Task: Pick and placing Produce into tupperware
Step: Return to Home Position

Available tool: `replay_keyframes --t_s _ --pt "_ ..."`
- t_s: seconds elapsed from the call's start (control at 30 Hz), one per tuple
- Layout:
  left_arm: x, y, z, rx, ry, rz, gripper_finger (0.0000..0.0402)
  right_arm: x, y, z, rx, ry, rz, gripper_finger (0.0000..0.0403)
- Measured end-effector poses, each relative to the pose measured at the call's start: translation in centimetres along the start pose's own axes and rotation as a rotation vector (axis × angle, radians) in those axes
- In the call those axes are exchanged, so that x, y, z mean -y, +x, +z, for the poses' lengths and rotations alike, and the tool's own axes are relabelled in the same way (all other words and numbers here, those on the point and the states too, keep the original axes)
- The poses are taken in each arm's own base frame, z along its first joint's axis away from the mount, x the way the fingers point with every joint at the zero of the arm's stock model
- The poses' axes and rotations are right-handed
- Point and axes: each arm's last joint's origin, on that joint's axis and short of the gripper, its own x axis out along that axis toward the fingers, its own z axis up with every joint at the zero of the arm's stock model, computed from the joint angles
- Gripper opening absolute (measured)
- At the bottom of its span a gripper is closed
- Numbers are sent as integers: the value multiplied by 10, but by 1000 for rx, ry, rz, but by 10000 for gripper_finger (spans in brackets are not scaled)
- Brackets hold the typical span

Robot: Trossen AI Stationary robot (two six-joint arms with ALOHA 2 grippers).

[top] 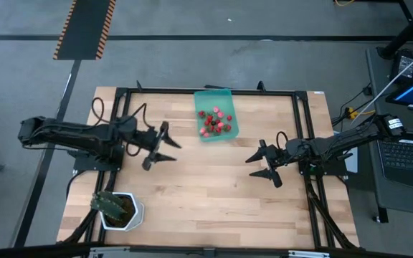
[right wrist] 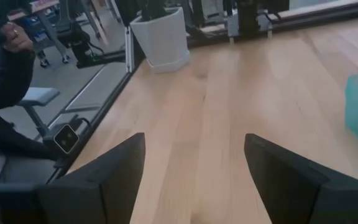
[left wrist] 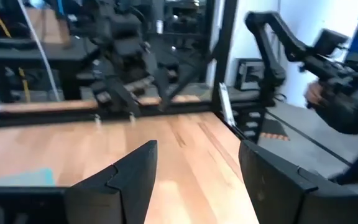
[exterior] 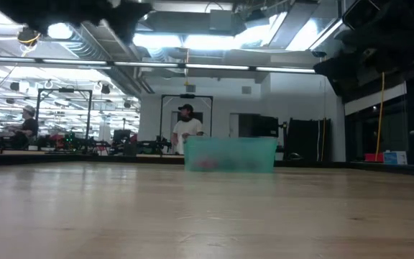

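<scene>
draw back slow and high with the left gripper (top: 176, 151) and right gripper (top: 250, 166) both spread wide, empty; steer clear of the shallow translucent teal plastic tub (top: 218, 99) lying between and beyond them, holding the small red strawberry-like fruits (top: 215, 122).

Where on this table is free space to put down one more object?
The table is bare between the left gripper and the right gripper, and rightward from the white pot. Crowded: the tupperware at the far edge, holding the strawberries.
</scene>
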Motion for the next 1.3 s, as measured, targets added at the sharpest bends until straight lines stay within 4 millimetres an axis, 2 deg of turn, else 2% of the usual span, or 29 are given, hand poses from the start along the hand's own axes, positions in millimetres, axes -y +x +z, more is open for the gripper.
replay_keyframes --t_s 0.23,0.37,0.43,0.57,0.67,0.77,0.87,1.07,1.3 --pt "14 -21 -26 46 31 -30 216 -1 -2 3 7 -28 6 275" --pt "18 -28 -31 64 9 -48 220 -10 -14 29 80 -111 105 275" --pt "21 -29 -35 59 7 -64 219 -15 -28 42 84 -141 126 275" --pt "26 -32 -41 56 8 -88 216 -24 -70 67 118 -166 128 275" --pt "29 -35 -48 52 7 -93 219 -28 -99 73 199 -202 146 275" --pt "32 -41 -56 56 8 -100 220 -27 -118 66 212 -212 152 275" --pt "33 -48 -63 66 10 -99 217 -25 -122 55 226 -209 155 275" --pt "34 -58 -74 54 -3 -83 220 -15 -104 22 234 -210 154 275" --pt "35 -62 -85 50 -18 -93 217 -8 -89 -4 256 -187 162 275"
